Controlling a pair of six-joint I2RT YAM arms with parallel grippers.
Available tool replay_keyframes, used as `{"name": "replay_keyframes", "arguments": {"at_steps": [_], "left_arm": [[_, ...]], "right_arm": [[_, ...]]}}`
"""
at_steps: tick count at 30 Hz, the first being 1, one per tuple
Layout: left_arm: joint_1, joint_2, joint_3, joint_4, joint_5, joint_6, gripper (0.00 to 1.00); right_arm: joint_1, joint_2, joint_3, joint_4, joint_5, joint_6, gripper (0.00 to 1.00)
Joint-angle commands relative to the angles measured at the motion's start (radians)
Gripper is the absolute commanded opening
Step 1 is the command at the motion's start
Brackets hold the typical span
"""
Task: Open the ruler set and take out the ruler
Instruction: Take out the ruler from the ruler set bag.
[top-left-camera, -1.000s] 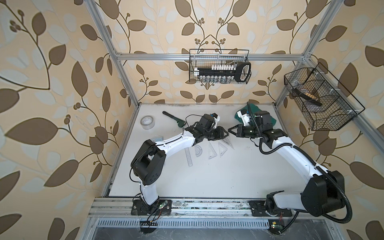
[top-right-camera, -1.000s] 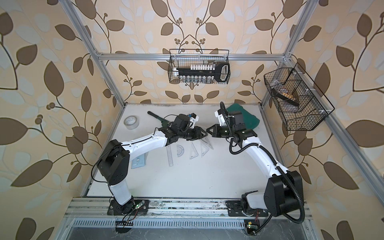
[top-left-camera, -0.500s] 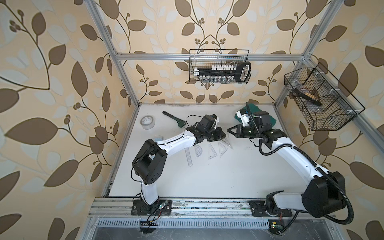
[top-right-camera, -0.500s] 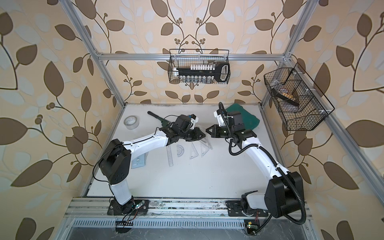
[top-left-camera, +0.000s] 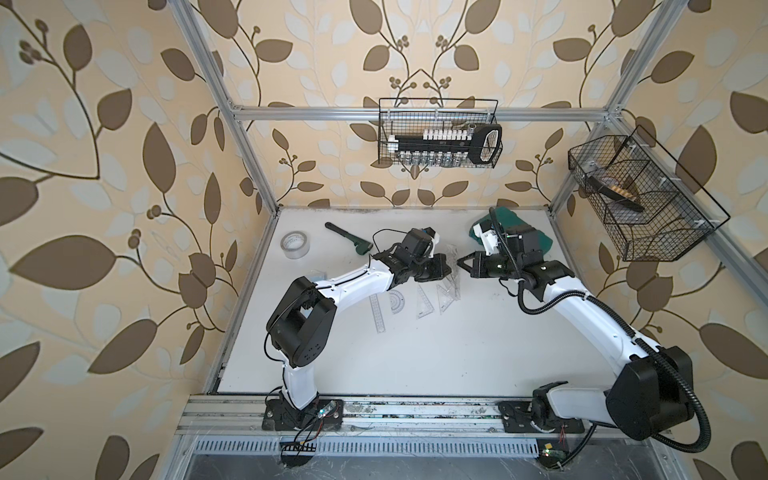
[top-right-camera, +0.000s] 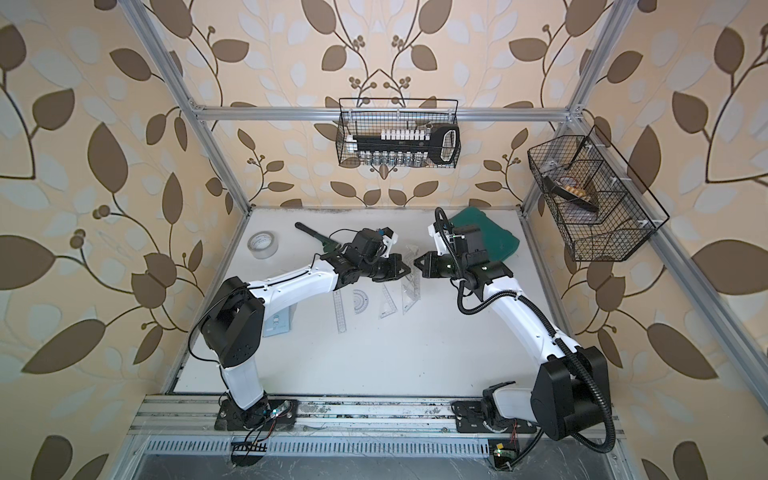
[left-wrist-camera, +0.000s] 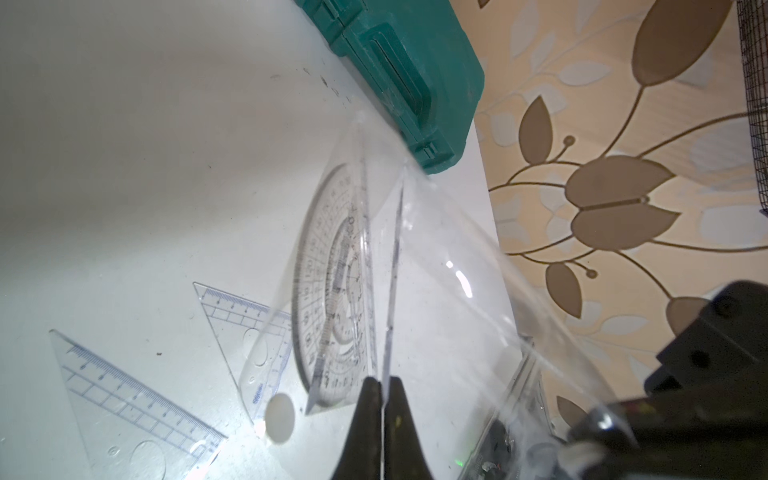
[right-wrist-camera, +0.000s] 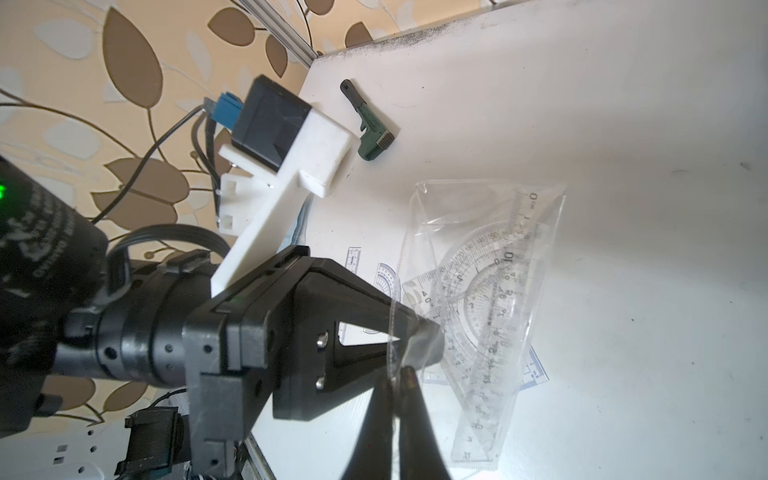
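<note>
The ruler set is a clear plastic pouch hanging above the table's middle between both grippers. My left gripper is shut on one thin film edge of it. My right gripper is shut on the facing edge, tip to tip with the left gripper. Inside the pouch lie a protractor and a straight ruler. A loose straight ruler lies on the table below.
On the table near the loose ruler lie a protractor and two set squares. A green case, a dark wrench and a tape roll sit at the back. Wire baskets hang on the walls.
My left gripper has closed onto the pouch's edge and sunk a little. The right gripper has stayed shut on the pouch.
</note>
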Motion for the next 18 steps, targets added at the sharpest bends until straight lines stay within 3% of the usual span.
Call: {"name": "replay_keyframes", "arguments": {"at_steps": [1,18], "left_arm": [[-0.009,0.0,0.041,0.002,-0.017,0.014,0.0],[-0.009,-0.082,0.016,0.048,0.042,-0.017,0.0]], "right_arm": [[0.005,-0.027,-0.018,-0.008,0.024,-0.023,0.0],[0.008,0.02,-0.067,0.051,0.126,-0.02,0.0]]}}
